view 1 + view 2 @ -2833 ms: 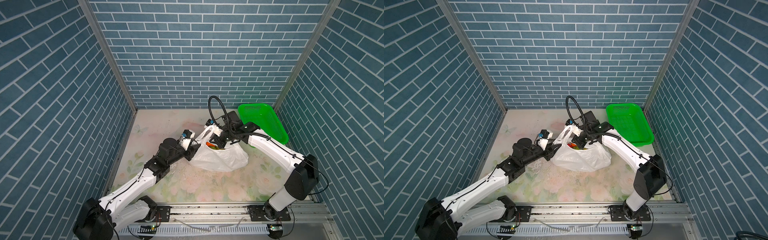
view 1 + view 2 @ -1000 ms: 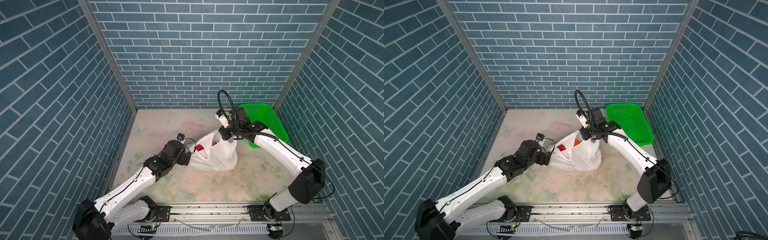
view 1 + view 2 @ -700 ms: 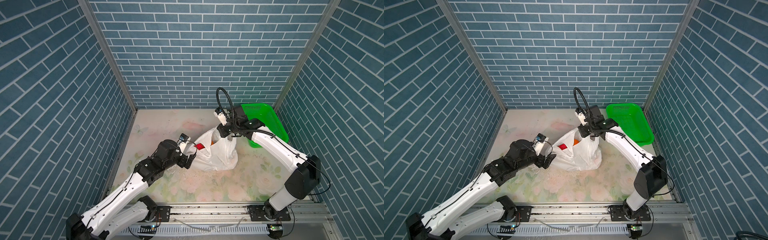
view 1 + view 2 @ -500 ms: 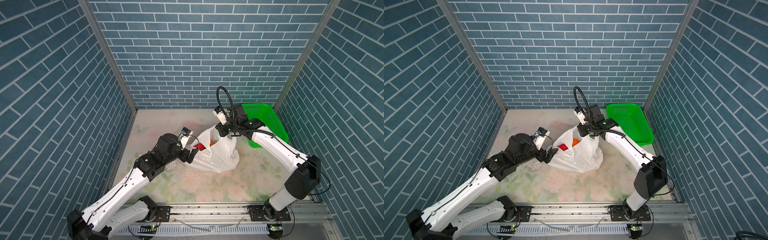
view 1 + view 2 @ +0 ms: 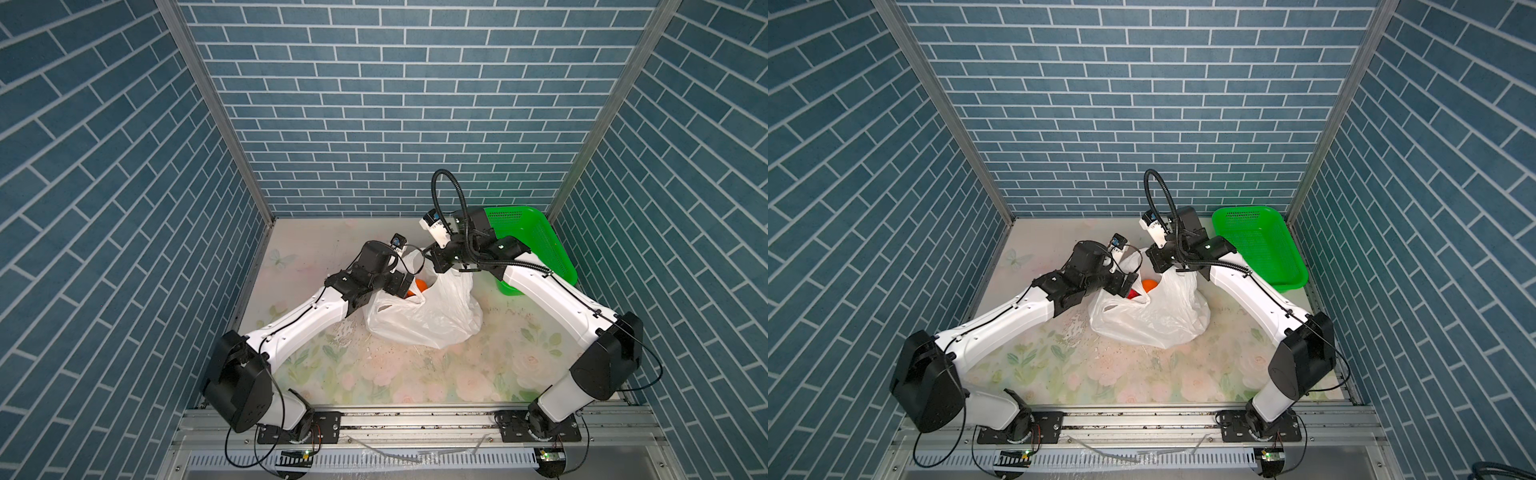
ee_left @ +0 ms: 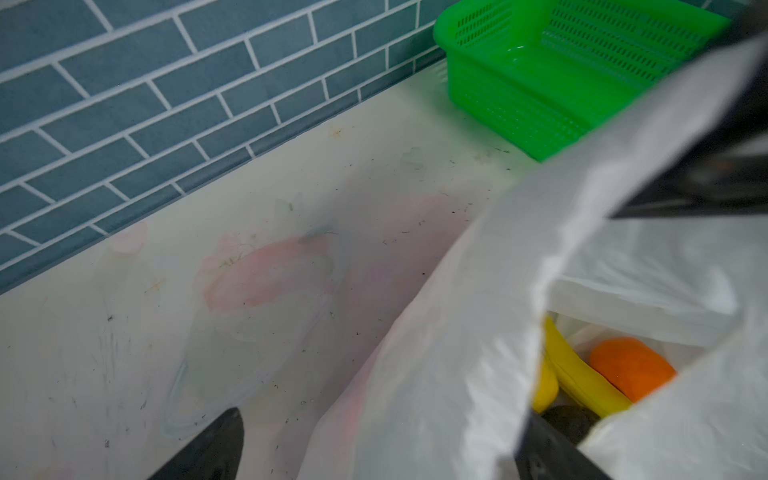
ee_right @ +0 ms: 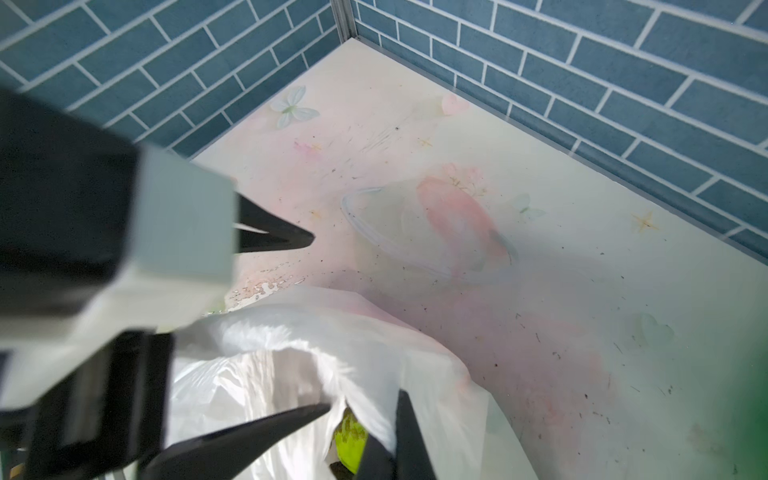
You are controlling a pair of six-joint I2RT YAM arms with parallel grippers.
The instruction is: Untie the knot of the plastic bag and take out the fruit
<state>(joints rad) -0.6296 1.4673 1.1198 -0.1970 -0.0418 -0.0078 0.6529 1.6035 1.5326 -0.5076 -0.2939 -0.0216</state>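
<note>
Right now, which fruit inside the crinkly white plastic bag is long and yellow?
The curved yellow banana. The round orange fruit beside it is short and plump, and the dark fruit is nearly black.

Floral table [image 5: 395, 374], plastic bag [image 5: 432, 320], green basket [image 5: 536, 241]

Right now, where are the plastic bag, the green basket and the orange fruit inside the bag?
plastic bag [image 5: 432, 320]: in a top view, its crumpled front side.
green basket [image 5: 1266, 249]: in a top view, its bare perforated floor.
orange fruit [image 6: 631, 368]: left wrist view, its exposed top inside the bag's mouth.
</note>
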